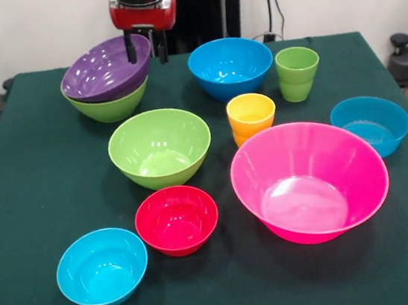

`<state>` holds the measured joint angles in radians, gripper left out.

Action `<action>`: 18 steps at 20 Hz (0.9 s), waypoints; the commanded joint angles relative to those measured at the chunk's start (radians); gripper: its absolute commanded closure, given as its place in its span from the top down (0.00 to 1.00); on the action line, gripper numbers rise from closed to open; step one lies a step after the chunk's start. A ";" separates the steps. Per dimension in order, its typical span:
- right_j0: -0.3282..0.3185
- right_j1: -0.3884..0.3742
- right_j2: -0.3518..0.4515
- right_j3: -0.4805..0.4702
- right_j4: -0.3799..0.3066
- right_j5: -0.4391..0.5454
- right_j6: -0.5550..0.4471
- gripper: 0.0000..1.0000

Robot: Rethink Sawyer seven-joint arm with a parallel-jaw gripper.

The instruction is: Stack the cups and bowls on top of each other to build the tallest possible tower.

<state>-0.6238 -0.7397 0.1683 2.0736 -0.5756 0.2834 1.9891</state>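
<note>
A purple bowl (99,72) sits tilted inside a lime green bowl (112,108) at the back left, forming a two-bowl tower. My gripper (147,51) hangs open over the purple bowl's right rim, one finger inside the bowl and one outside. Loose on the table are a second lime green bowl (160,147), a blue bowl (230,66), another blue bowl (370,125), a huge pink bowl (309,180), a small red bowl (177,220) and a small cyan bowl (102,267). The yellow-orange cup (251,116) and light green cup (298,72) stand upright between the bowls.
All of this rests on a dark green tablecloth (27,183). Black equipment and cables lie beyond the table's left and right edges. A white wall stands behind.
</note>
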 commanded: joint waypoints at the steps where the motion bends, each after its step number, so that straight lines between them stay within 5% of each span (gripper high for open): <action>1: -0.001 0.048 0.039 -0.069 -0.056 -0.052 0.009 1.00; 9: -0.002 0.039 0.046 -0.061 -0.040 -0.024 0.005 1.00; 18: 0.025 -0.095 0.040 0.042 0.012 0.030 0.034 1.00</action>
<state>-0.6228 -0.7942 0.1684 2.0762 -0.5763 0.2789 1.9891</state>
